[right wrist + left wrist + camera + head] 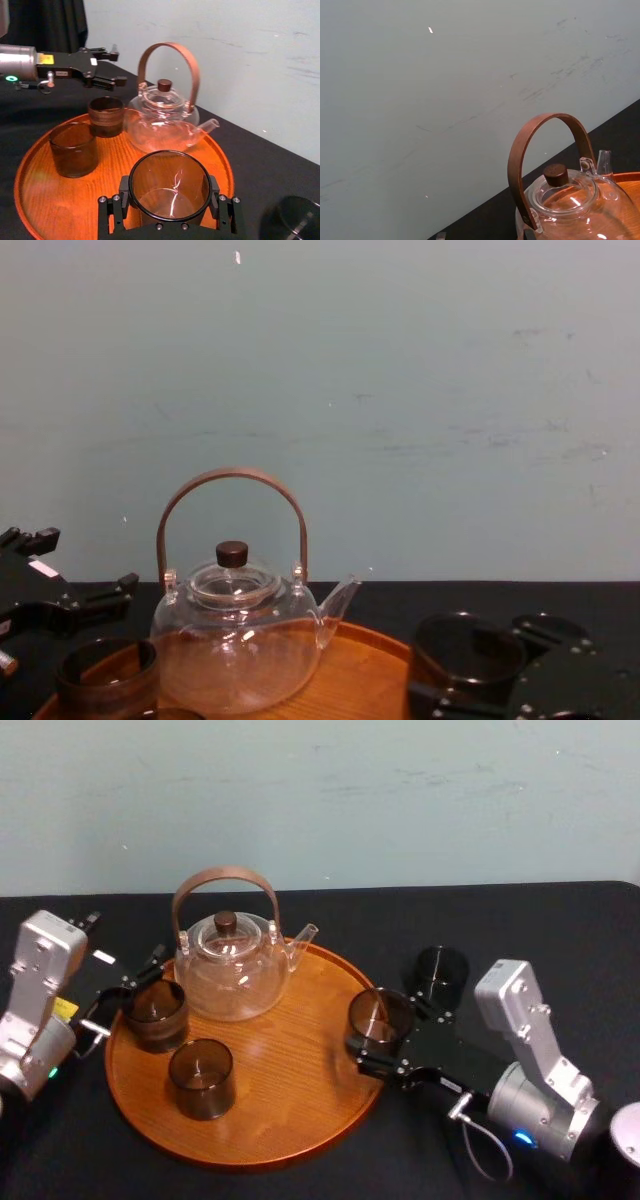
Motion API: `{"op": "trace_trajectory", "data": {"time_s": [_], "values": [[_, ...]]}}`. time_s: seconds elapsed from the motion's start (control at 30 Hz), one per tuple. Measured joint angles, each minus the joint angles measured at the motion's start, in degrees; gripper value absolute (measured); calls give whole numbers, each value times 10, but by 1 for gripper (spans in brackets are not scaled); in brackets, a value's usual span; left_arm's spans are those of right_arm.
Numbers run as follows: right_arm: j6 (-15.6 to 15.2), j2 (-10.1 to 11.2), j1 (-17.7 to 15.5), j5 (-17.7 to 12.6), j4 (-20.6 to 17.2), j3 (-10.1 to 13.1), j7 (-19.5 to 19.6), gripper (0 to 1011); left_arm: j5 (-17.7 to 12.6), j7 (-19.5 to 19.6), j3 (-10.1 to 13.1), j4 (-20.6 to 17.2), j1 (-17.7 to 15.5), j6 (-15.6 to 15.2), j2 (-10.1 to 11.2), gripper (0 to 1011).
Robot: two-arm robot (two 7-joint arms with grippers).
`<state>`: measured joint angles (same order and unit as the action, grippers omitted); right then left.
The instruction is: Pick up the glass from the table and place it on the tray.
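Reaching in from the lower right of the head view: right gripper [386,1038], jaws clamped on the glass [380,1017], one finger on each side of its smoky wall. Held upright at the right rim of the tray [290,1120], partly over the wood and partly over the edge. Contact between base and wood: cannot tell. Seen in the right wrist view as an open ring low in the frame's centre, black finger blocks tight against both flanks.

Lower left of centre in the head view, standing on the tray: front glass [201,1078], upright, apart from everything else. Above and left of it, also on the wood near the left rim: left glass [155,1014], upright. At the left edge of the frame: left gripper [128,992], jaws spread apart, holding nothing, close by the left glass, contact not clear.

Higher in the frame, at the back of the tray: glass teapot [229,970], upright, just beside the left glass, dark knob on the lid, brown arched handle over the top, spout pointing right. Right of the tray and off it, on the black table [570,930]: spare glass [441,972], just beyond the right gripper's fingers. Behind all, across the upper frame: pale wall [320,800].
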<state>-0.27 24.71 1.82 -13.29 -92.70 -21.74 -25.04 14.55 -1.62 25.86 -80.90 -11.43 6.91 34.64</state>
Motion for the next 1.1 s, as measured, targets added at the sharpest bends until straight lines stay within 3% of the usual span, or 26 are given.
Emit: {"op": "trace_trajectory", "data": {"time_s": [0.6,1.1], "values": [[-2,-24,41,23,25,-61,-18,908,0,0,0,0,0,0,0,1001],[11,-42,65,36,66,-88,-26,908,0,0,0,0,0,0,0,1001]]}}
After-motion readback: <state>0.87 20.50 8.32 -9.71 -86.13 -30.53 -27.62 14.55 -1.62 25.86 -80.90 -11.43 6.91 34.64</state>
